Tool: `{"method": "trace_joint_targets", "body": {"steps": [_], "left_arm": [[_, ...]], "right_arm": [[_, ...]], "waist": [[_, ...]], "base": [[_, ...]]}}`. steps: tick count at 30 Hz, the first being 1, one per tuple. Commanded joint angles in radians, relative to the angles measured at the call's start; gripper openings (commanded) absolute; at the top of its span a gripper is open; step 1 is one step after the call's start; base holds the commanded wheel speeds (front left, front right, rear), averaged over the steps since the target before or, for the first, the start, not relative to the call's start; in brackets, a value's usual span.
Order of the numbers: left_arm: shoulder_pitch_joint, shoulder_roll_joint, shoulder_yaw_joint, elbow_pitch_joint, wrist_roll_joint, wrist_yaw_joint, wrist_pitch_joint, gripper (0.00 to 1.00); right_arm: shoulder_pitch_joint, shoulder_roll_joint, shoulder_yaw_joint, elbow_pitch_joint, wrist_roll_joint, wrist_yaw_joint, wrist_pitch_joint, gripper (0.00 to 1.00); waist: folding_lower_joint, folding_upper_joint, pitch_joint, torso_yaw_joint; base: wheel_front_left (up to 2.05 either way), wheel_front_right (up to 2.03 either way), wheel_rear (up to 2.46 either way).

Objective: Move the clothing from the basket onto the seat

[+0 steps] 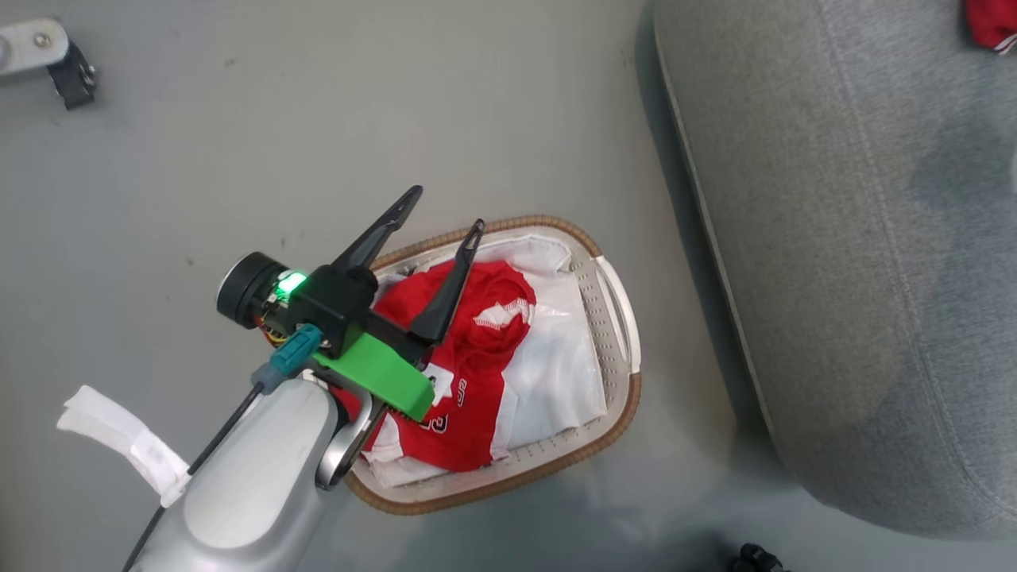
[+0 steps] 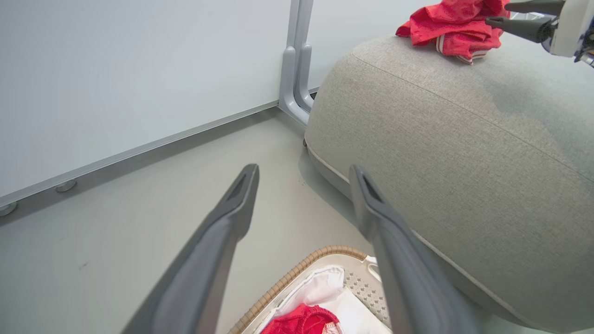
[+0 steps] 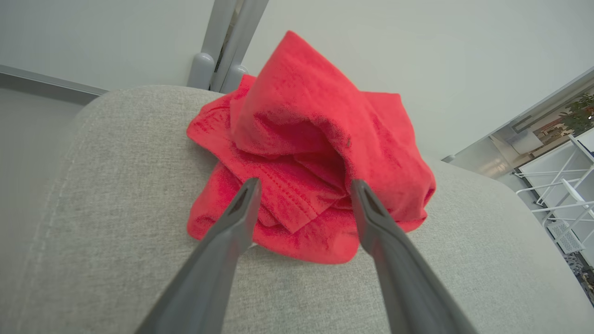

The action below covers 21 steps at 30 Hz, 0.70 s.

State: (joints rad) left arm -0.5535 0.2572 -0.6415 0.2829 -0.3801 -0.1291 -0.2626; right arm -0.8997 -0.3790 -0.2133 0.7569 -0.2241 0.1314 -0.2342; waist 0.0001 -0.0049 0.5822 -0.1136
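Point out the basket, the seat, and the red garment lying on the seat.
basket (image 1: 604,318): head view, white perforated side wall.
seat (image 2: 441,153): left wrist view, bare grey upholstery.
red garment (image 3: 301,139): right wrist view, middle of the crumpled heap.

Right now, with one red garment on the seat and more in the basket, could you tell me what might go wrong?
1. The open right gripper straddles the crumpled red garment on the seat; withdrawing could snag a fold and drag it along.
2. The open left gripper hangs above the basket, where the remaining clothing lies on a white sheet; a deep grasp might pinch the sheet too.
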Motion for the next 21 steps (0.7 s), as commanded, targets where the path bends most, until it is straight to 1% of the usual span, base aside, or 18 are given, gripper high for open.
{"method": "trace_joint_targets", "body": {"steps": [1, 6, 9, 14, 18, 21], "left_arm": [[0.023, -0.004, 0.019, 0.007, -0.01, -0.003, -0.003, 1.0], [0.073, -0.024, 0.108, 0.019, -0.007, -0.003, -0.003, 1.0], [0.124, -0.049, 0.181, 0.031, 0.002, -0.002, -0.003, 1.0], [0.22, -0.084, 0.292, 0.043, 0.016, -0.002, -0.003, 1.0], [0.304, -0.107, 0.389, 0.042, 0.031, -0.002, -0.003, 1.0], [0.36, -0.128, 0.442, 0.041, 0.042, -0.002, -0.003, 1.0]], "right_arm": [[0.022, 0.004, 0.018, 0.008, 0.022, -0.001, -0.008, 1.0], [0.055, 0.022, 0.082, 0.015, 0.093, -0.001, -0.021, 1.0], [0.083, 0.034, 0.114, 0.007, 0.137, -0.001, -0.025, 1.0], [0.138, 0.082, 0.145, -0.025, 0.189, -0.001, -0.031, 1.0], [0.217, 0.134, 0.165, -0.115, 0.237, -0.001, -0.032, 1.0], [0.291, 0.175, 0.165, -0.182, 0.263, -0.001, -0.032, 1.0]], "waist": [[-0.0001, 0.0049, -0.081, -0.012], [-0.0001, 0.0049, -0.191, 0.004], [-0.0001, 0.0049, -0.267, 0.026], [-0.0001, 0.0049, -0.372, 0.067], [-0.0001, 0.0049, -0.432, 0.101], [-0.0001, 0.0049, -0.468, 0.131]], "base": [[0.0, 0.0, 0.0], [0.0, 0.0, 0.0], [0.0, 0.0, 0.0], [0.0, 0.0, 0.0], [0.0, 0.0, 0.0], [0.0, 0.0, 0.0]]}}
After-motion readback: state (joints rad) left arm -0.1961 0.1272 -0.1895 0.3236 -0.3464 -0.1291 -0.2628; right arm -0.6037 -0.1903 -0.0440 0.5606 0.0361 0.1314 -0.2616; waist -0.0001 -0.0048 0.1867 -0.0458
